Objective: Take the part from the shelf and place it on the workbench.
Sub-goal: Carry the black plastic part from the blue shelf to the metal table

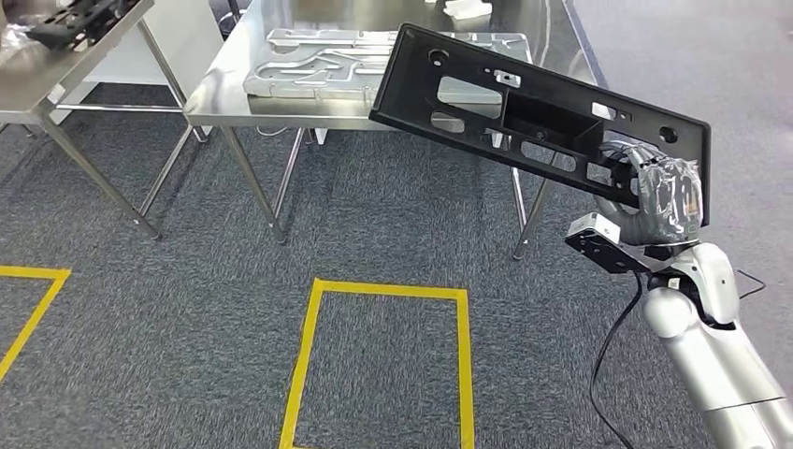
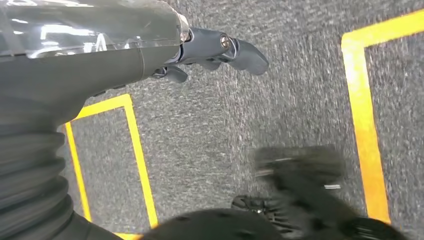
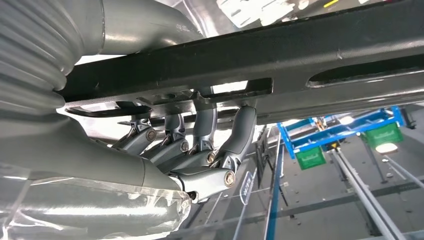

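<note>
Part [image 1: 524, 112]: long black plastic panel with cut-outs, held in the air by my right hand [image 1: 655, 201] at its right end, tilted, its far left end over the near edge of the steel desk [image 1: 224, 94]. In the right wrist view my fingers [image 3: 200, 145] hook up into a slot of the part [image 3: 300, 55], thumb on the other side. A grey moulded tray [image 1: 318, 61] lies on the desk. My left hand [image 2: 210, 50] hangs over the carpet [image 2: 250, 115], fingers loosely curled, holding nothing.
</note>
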You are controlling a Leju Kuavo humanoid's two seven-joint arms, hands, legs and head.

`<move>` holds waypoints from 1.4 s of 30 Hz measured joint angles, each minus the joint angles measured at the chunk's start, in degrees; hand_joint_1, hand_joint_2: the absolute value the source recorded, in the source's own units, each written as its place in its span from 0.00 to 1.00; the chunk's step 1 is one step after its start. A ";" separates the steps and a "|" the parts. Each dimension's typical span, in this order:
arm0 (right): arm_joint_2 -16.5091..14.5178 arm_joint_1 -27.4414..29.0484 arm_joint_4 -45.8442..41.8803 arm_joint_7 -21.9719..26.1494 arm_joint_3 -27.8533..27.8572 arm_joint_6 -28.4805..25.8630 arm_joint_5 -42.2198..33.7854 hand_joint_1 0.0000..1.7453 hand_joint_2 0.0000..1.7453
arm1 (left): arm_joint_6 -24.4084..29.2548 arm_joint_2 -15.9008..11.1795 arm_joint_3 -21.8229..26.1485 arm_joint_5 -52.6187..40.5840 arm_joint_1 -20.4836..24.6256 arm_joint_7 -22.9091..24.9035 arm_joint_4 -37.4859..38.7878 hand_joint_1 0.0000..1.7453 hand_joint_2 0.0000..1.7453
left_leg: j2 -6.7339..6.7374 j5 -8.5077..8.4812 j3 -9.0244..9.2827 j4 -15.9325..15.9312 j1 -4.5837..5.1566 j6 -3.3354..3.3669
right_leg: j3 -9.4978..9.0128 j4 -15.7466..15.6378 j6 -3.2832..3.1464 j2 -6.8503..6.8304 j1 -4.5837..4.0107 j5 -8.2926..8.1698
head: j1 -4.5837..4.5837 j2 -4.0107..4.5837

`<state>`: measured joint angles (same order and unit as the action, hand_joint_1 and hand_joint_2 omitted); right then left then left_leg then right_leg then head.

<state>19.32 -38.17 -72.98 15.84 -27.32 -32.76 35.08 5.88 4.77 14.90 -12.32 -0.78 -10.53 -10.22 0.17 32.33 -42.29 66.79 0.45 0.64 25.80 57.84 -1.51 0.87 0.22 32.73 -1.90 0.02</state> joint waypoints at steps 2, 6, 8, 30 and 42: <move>-1.17 -0.30 1.09 -0.19 -0.64 -0.03 0.28 1.00 1.00 | 0.22 -0.12 0.34 0.14 -0.81 0.15 0.13 0.00 1.00 | -0.77 -9.25 0.36 -5.09 0.85 1.18 | -2.80 -0.60 0.30 0.65 -0.23 2.14 | 0.00 0.00; -2.34 -1.58 1.66 -1.10 -1.22 -0.13 1.01 1.00 1.00 | 0.25 0.01 0.54 -0.17 -0.50 0.09 0.23 0.00 1.00 | -1.55 -10.02 4.63 -7.97 1.04 2.27 | -4.00 3.79 1.40 0.98 -0.49 -0.38 | -0.06 0.01; -2.38 -2.20 1.64 -1.34 -1.23 -0.24 1.08 1.00 1.00 | 0.24 0.11 0.55 -0.27 -0.19 0.07 0.23 0.00 1.00 | -1.58 -8.93 7.24 -9.05 0.60 2.78 | 0.89 11.31 2.14 0.41 -0.39 -2.63 | -0.06 0.01; -0.96 -0.47 2.46 -1.41 -1.05 0.48 0.67 1.00 1.00 | 0.24 0.08 0.64 -0.89 -1.16 -0.29 0.24 0.00 1.00 | -0.53 1.57 -1.11 0.91 -0.52 -0.11 | -2.14 -1.98 1.17 -0.22 1.13 -0.07 | -0.32 0.00; -0.02 2.31 1.17 -1.97 -0.95 -0.11 1.39 1.00 1.00 | 0.12 0.00 0.63 -1.02 -0.88 0.20 0.69 0.00 1.00 | -1.81 -7.17 11.84 -12.20 0.04 2.43 | 9.40 16.04 3.81 -0.43 1.21 4.51 | -0.31 0.00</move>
<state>19.30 -35.85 -71.81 13.87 -28.26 -32.87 36.47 6.00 4.77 15.53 -13.34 -1.67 -10.33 -9.53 -1.63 25.17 -30.45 54.59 0.49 3.08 35.20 73.89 2.30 0.44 1.43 37.24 -2.21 0.02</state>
